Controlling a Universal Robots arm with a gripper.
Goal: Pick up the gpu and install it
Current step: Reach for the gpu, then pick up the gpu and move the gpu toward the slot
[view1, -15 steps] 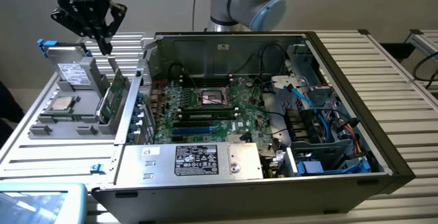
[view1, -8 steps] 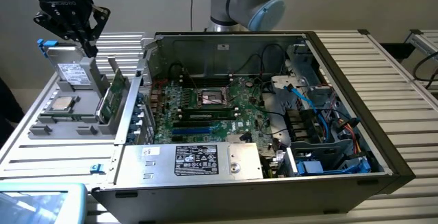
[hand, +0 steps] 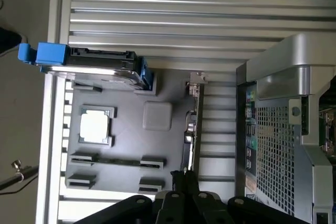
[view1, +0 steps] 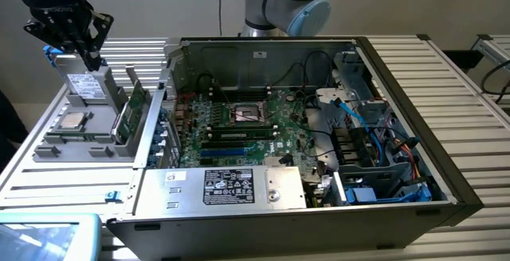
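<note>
gpu (view1: 131,108): flat green card, on edge in grey moulded tray (view1: 80,147), below gripper (view1: 93,64)
gripper: black, apparently closed fully, empty, clear of gpu

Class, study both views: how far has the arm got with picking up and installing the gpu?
Done: nothing yet. The gpu stands on edge in the grey holder, outside the open computer case. In hand: the end effector hangs above the holder, apart from the card. Left: the whole pick, then seating it on the motherboard.
</note>
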